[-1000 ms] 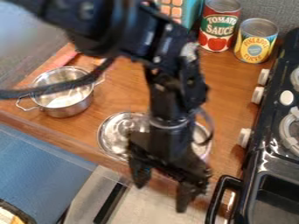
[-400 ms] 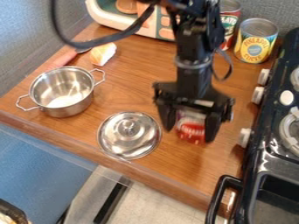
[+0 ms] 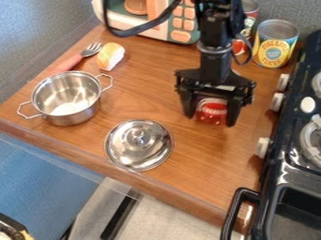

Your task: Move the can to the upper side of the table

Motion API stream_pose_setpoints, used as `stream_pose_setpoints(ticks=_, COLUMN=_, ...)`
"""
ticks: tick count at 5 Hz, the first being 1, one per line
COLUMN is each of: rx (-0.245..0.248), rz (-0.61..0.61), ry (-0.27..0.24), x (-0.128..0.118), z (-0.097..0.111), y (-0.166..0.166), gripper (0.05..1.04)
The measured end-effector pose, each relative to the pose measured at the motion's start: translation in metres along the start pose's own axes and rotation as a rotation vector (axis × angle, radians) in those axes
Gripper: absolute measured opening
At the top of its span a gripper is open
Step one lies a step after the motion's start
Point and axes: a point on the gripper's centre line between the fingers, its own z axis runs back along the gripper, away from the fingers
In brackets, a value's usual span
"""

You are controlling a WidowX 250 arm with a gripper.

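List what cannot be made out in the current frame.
All in the camera view:
- Top of the held red can: hidden by the gripper.
- Part of the rear red can: behind the arm.
- Top of the toy microwave: cut off by the upper edge.
- Lower-left object: cut off at the corner.

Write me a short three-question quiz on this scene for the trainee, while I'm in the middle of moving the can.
1. True or false: the lid is on the pot.
2. Which thing is between the fingers of the gripper? (a) the microwave (b) the yellow can (c) the red can
3. Fill in the blank: the prongs of the fork lie beside the ____.

Key: 1 false; 2 c; 3 bread.
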Motion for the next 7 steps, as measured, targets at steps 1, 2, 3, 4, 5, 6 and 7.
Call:
stream_pose_setpoints(ticks=1, rx=0.015, rz=-0.011, ry=-0.037, x=0.03, z=-0.003, y=-0.004, gripper=1.001)
stream_pose_setpoints(ticks=2, rx=0.016, rz=-0.016, ry=-0.059, x=0.053, z=-0.004, y=-0.008, gripper=1.001)
stream_pose_setpoints(ticks=3, rx=0.022, rz=-0.008, ry=-0.075, x=0.073, z=-0.002, y=-0.001, gripper=1.001)
stream_pose_setpoints(ticks=4, rx=0.036, rz=-0.032, ry=-0.055, x=0.072, z=0.0, y=0.005, gripper=1.0)
stream_pose_setpoints(ticks=5, rx=0.066, rz=-0.049, ry=-0.101, x=0.07, z=0.032, y=0.018, gripper=1.0)
stream_pose_setpoints(ticks=6, rx=0.101, rz=-0.047, ry=-0.121, x=0.058, z=0.059, y=0.041, gripper=1.0)
stream_pose_setpoints(ticks=7, rx=0.127, rz=-0.073, ry=-0.111, x=0.042, z=0.068, y=0.062, gripper=1.0)
